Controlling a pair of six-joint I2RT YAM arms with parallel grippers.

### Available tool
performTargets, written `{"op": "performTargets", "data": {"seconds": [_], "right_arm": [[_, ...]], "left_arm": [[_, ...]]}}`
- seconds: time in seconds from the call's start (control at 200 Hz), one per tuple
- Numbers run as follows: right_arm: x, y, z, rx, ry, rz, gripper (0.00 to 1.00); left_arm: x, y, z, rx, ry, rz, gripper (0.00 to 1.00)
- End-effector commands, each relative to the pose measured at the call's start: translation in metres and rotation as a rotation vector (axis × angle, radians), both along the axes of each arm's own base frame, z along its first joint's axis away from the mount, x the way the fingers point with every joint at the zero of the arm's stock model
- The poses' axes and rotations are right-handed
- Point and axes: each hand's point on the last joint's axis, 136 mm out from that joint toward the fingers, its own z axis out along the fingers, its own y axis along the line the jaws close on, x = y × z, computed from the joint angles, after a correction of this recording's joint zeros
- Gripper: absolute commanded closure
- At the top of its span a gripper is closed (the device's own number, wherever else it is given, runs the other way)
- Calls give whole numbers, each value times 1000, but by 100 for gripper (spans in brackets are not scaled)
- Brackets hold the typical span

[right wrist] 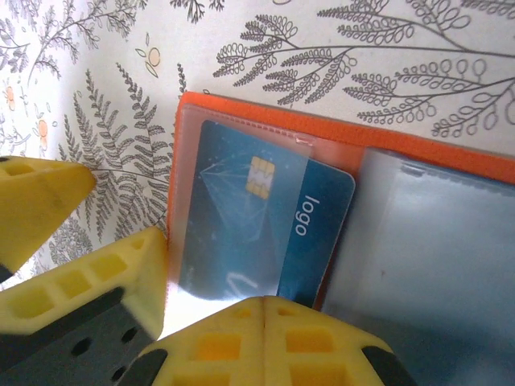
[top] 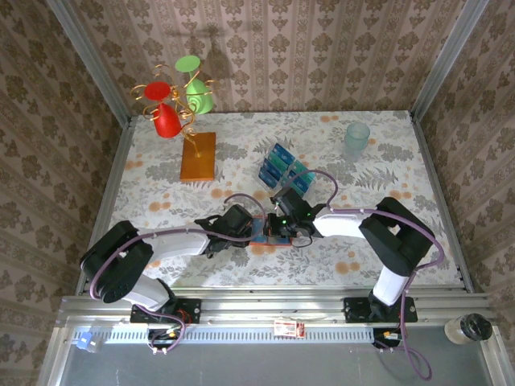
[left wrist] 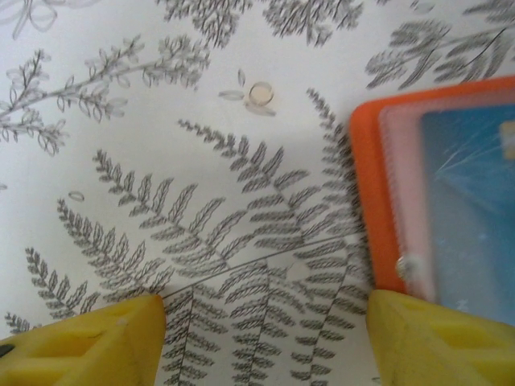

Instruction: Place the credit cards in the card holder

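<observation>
Two grippers meet over the open card holder [top: 261,239] near the front of the counter [top: 386,241], and from above you cannot judge their fingers. Your left wrist view shows the left gripper [left wrist: 265,342] released, one finger at the holder's orange edge. Your right wrist view shows a blue card [right wrist: 257,217] sleeved inside and the right gripper [right wrist: 265,342] clenched at its lower edge. Spare credit cards [top: 282,167] lie farther back.

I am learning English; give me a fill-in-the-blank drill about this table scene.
1. The word printed on the blue card is ____.
2. The rim of the card holder is coloured ____.
3. The left pincer is ____, not shut.
Missing words: logo; orange; open.
</observation>
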Motion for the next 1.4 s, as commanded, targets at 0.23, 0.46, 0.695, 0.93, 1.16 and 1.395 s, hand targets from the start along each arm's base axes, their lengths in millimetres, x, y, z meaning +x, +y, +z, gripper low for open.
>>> {"op": "performTargets", "data": {"seconds": [0.23, 0.46, 0.695, 0.93, 1.16, 1.395], "right_arm": [[13, -11, 15, -34, -39, -14, 97], [16, -7, 2, -44, -19, -11, 98], [17, 1, -14, -43, 20, -3, 99], [19, 11, -14, -20, 26, -1, 99], [18, 9, -7, -9, 19, -7, 99], [18, 8, 6, 5, -5, -12, 98]], "left_arm": [[-2, 8, -12, 9, 16, 33, 32], [-2, 8, -12, 7, 15, 33, 32], [-3, 6, -12, -2, 15, 31, 32], [-1, 3, -9, -7, 14, 27, 32], [9, 7, 14, -47, -16, 64, 32], [17, 9, 15, -77, -5, 86, 32]]}}
